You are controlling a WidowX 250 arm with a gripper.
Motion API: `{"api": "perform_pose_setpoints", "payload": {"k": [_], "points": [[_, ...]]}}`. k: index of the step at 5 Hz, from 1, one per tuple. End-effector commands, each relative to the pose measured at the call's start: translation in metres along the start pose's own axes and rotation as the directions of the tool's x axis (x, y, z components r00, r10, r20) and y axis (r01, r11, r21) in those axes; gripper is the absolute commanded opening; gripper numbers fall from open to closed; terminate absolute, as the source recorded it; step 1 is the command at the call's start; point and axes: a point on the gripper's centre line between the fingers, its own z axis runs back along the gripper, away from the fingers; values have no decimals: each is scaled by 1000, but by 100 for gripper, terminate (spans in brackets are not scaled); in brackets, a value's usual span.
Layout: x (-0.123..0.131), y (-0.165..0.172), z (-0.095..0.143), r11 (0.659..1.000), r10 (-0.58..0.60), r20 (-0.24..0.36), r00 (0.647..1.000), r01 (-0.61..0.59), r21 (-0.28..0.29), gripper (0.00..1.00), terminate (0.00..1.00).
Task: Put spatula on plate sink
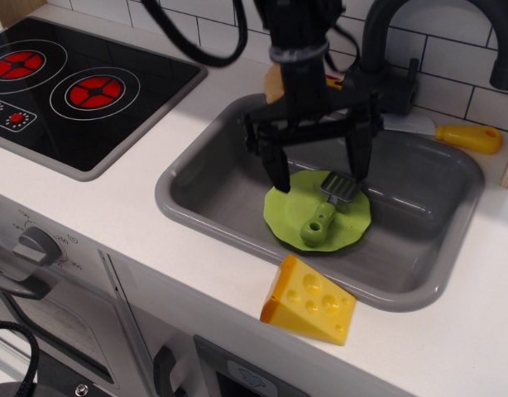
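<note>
Jaws spread wide and empty, gripper (317, 169) hovering just above the spatula (327, 210), which lies flat on the lime-green plate (289, 207) in the grey sink (196, 211), mid-frame. Placement looks done; release step is complete. Next move just needs a straight lift clear of the faucet (403, 50) at upper right.

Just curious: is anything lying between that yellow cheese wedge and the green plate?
Only the sink's grey rim separates the cheese from the plate, seen from the overhead view.

Cheese wedge (309, 299) on counter edge – yellow-handled knife (452, 134) behind basin – stovetop (72, 91) left.
</note>
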Motion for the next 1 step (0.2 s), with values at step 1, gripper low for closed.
{"api": "perform_pose_setpoints", "payload": {"k": [1], "points": [[2, -8, 19, 999, -18, 50, 999, 19, -35, 100, 100]]}}
